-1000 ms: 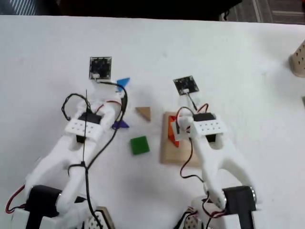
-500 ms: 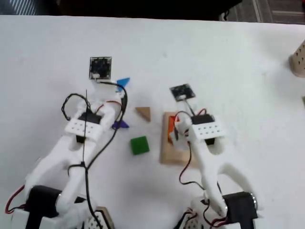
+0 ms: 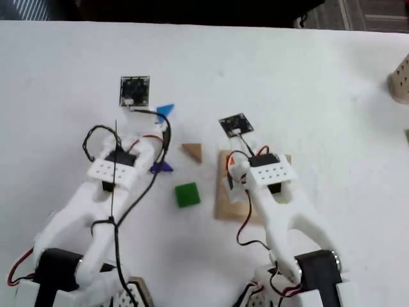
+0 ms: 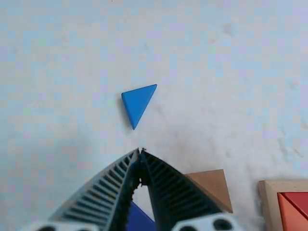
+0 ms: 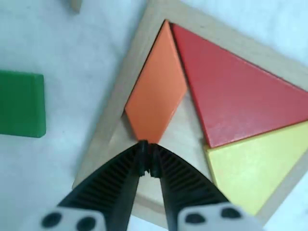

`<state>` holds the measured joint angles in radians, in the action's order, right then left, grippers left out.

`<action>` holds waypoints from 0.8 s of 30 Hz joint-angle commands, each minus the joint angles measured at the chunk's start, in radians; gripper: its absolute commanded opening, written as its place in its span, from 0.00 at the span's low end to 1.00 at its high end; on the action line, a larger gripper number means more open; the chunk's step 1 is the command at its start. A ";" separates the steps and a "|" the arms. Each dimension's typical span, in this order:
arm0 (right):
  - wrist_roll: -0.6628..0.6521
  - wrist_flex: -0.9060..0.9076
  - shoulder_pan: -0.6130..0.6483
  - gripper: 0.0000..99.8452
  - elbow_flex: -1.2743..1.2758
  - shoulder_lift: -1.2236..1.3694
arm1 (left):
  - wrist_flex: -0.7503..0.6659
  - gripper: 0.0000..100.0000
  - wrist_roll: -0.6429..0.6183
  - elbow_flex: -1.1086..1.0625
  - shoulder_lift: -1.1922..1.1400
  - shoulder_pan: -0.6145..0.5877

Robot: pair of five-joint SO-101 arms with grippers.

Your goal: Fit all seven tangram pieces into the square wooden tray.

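My left gripper point(image 4: 140, 155) is shut with nothing in it, its tips just short of a blue triangle point(image 4: 137, 103) on the white table. A tan triangle point(image 4: 209, 188) and a purple piece point(image 4: 138, 219) lie beside its fingers. Shut and holding nothing, my right gripper point(image 5: 147, 148) hangs over the square wooden tray point(image 5: 109, 122), at the near tip of an orange parallelogram point(image 5: 156, 94). A red triangle point(image 5: 236, 96) and a yellow triangle point(image 5: 250, 168) also lie in the tray. A green square point(image 5: 21, 110) sits on the table outside it.
In the high view the blue triangle point(image 3: 165, 110), purple piece point(image 3: 161, 167), tan triangle point(image 3: 192, 151) and green square point(image 3: 187, 194) lie between the two arms. The right arm point(image 3: 268, 173) covers most of the tray point(image 3: 223, 195). A tan, rounded object dotted with holes stands at the far right edge.
The right arm has swung left across the tray and now covers the orange piece in the high view. The left arm and the loose pieces have not moved.
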<state>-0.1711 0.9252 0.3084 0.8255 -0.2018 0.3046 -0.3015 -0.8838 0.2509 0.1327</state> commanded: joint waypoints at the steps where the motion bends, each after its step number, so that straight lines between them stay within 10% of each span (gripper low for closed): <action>1: 0.009 0.022 -0.012 0.02 -0.052 -0.021 | -0.032 0.02 -0.002 0.064 -0.004 -0.010; 15: -0.029 -0.016 -0.374 0.02 0.038 -0.196 | -0.032 0.02 -0.002 0.064 -0.004 -0.010; 24: -0.075 -0.050 -0.318 0.02 -0.034 0.036 | -0.031 0.02 -0.002 0.063 -0.004 -0.010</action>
<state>-0.2279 0.8884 -0.0491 0.8638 -0.2401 0.3046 -0.3015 -0.8838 0.2509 0.1327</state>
